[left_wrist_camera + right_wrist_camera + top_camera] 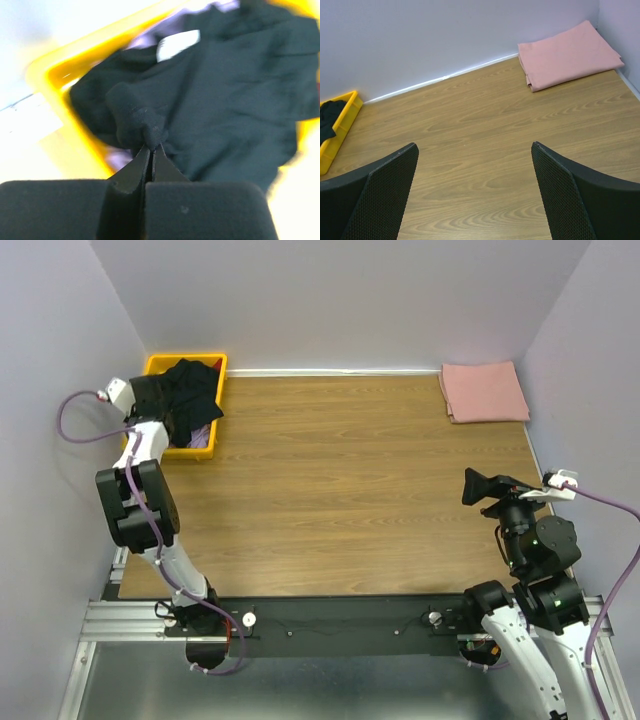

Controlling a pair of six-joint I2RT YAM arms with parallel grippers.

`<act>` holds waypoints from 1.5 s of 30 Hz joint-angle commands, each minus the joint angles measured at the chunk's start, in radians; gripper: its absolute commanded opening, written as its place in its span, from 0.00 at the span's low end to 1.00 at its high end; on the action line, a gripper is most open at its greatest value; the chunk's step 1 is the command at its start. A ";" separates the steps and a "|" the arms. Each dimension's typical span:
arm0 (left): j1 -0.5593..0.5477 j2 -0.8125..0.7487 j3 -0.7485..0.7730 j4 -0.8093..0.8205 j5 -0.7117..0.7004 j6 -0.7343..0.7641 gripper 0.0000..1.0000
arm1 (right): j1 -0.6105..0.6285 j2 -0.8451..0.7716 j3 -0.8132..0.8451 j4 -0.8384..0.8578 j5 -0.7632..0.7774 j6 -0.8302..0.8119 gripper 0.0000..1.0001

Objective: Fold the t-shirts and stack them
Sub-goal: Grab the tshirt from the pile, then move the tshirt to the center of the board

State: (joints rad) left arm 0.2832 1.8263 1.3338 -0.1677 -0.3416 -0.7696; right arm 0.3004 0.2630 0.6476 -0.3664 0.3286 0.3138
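The table (350, 490) is a wood-grain top closed in by pale walls at the back and on both sides. A yellow bin (158, 362) sits on its far left corner, up against the back wall, with its long side running along the table's left edge. A salmon-pink t-shirt (485, 392), folded into a flat rectangle, lies on the far right corner just beside the back wall, well apart from the bin.

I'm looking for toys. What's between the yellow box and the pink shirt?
Only bare wooden table between the yellow box and the pink shirt, clearest in the top view.
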 commanded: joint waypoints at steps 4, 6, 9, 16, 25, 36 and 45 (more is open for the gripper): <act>-0.223 -0.104 0.325 0.019 -0.128 0.154 0.00 | 0.006 0.004 -0.008 0.014 0.032 0.002 1.00; -0.335 -0.084 0.486 0.017 -0.131 0.231 0.00 | 0.006 0.010 -0.005 0.014 0.027 -0.001 1.00; -0.481 -0.050 0.721 0.017 -0.082 0.351 0.00 | 0.006 0.015 -0.003 0.012 0.023 -0.004 1.00; -0.705 -0.097 0.972 0.109 0.222 0.404 0.00 | 0.006 0.013 -0.003 0.014 0.021 -0.007 1.00; -0.754 -0.410 0.451 0.227 0.446 0.395 0.00 | 0.005 0.013 0.004 0.012 0.010 -0.001 1.00; -0.751 -0.720 -0.425 0.126 0.301 0.324 0.00 | 0.006 0.206 0.165 -0.035 -0.270 0.021 1.00; -0.733 -0.831 -0.654 0.069 0.119 0.263 0.00 | 0.006 0.626 0.176 -0.040 -0.448 0.093 1.00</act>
State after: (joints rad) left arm -0.4591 1.0351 0.7002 -0.1230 -0.1078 -0.4839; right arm 0.3000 0.7364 0.8173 -0.3702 0.0132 0.3645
